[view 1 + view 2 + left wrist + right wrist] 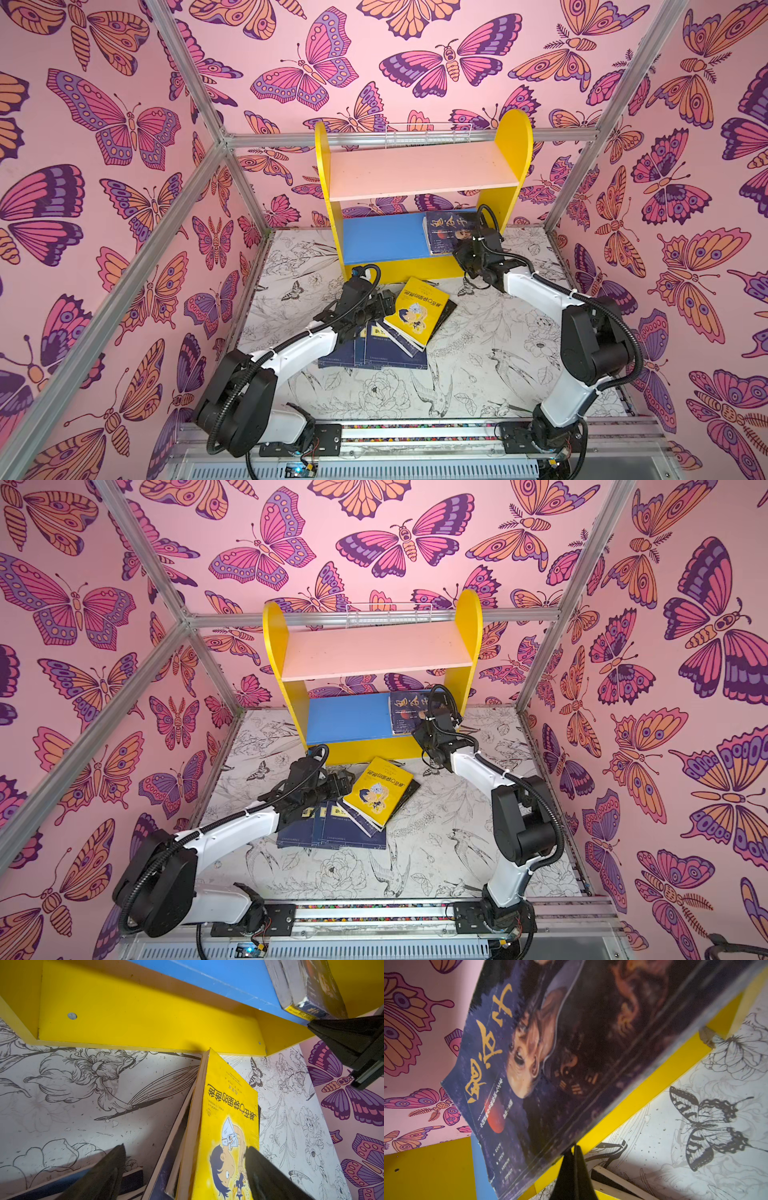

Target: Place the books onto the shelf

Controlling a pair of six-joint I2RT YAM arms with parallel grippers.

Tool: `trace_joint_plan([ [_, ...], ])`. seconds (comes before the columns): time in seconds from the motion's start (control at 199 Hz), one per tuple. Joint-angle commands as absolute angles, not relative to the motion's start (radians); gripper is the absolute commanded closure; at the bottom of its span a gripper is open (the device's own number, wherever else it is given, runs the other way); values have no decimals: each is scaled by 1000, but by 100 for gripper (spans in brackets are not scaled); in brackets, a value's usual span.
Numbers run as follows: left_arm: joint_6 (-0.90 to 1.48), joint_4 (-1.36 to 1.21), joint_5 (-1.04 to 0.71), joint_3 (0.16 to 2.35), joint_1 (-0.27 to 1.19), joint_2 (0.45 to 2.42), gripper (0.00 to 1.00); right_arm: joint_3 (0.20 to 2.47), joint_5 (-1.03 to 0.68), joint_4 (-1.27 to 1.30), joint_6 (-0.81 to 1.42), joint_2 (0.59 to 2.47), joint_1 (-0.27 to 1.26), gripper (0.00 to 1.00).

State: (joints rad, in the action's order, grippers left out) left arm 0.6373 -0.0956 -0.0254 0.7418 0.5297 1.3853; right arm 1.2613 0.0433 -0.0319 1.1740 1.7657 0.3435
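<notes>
Already a dark book (pixel 444 232) lay on the shelf (pixel 424 174), with the rest on the table (pixel 478 374).
The yellow-sided shelf stood at the table's back edge. Just in front of it lay the pile of books (pixel 386 357), navy ones under a tilted yellow book (pixel 417 309). The dark book lay flat at the right end of the blue lower board (pixel 382 239), overhanging its front. The left gripper (pixel 384 302) held its jaws wide apart astride the yellow book's edge. The right gripper (pixel 574 1148) was pressed together, its tips at the dark book's edge.
</notes>
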Motion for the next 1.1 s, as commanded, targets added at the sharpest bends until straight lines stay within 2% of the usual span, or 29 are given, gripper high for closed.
trace_joint_plan([
  [0.0,623,-76,-15,760,533,1402,9,1307,38,-23,1155,1782,338,100],
  [0.306,541,-67,-102,798,537,1436,9,1243,-3,-77,1083,1714,338,100],
  [0.522,485,-10,-155,851,546,1504,9,1121,-201,-190,880,1637,340,74],
  [0.647,467,12,-156,878,559,1549,11,1027,-456,-108,835,1660,347,61],
  [0.773,448,34,-164,907,573,1591,13,984,-612,-21,838,1706,356,60],
  [0.974,431,55,-187,913,581,1623,17,1009,-672,-94,823,1778,351,60],
  [1.099,419,68,-198,907,583,1633,28,1034,-663,-179,806,1811,341,60],
])
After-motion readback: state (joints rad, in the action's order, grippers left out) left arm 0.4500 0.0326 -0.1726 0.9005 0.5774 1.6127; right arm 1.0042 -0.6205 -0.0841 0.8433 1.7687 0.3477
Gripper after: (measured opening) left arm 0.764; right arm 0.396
